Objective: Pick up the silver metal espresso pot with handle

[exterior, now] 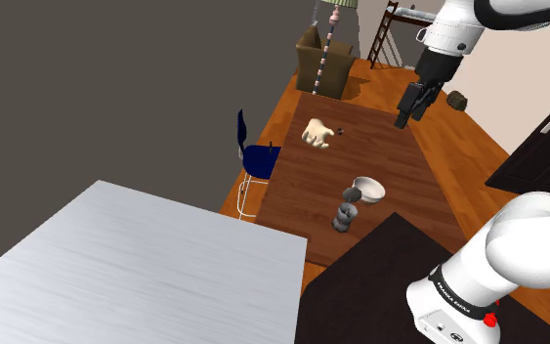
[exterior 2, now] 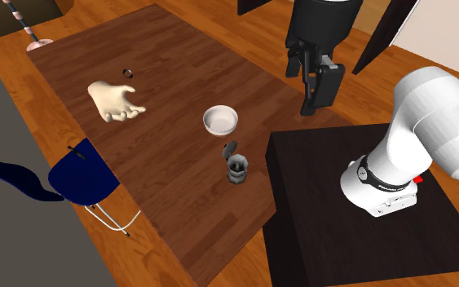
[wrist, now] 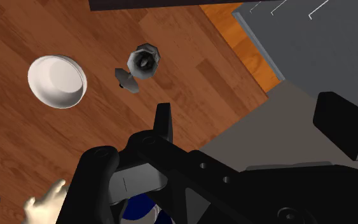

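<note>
Shoulder view: the pot [exterior: 345, 213] stands upright on the table [exterior: 360, 147], near the edge that faces the stand [exterior: 380, 283], with the bowl [exterior: 368, 189] just beside it. The gripper [exterior: 411, 110] hangs high over the far half of the table, well apart from the pot. Its fingers are parted and hold nothing. In this view the pot lies down and to the left of the gripper, closer to the stand. In the second exterior view the pot [exterior 2: 236, 165] sits below and left of the gripper [exterior 2: 309, 90], with the bowl [exterior 2: 220, 120] between the pot and the table's middle. The pot's long axis is vertical. The wrist view looks almost straight down its open mouth [wrist: 142, 62], and the handle [wrist: 125, 79] juts out sideways toward the bowl [wrist: 57, 81]. There the pot lies ahead of the fingertips, not between them. Judgement: the coming move turns on this offset. The gripper needs to travel back toward the stand side and descend a good way. The fingers should straddle the body across the handle's line and clear the bowl's rim.
</note>
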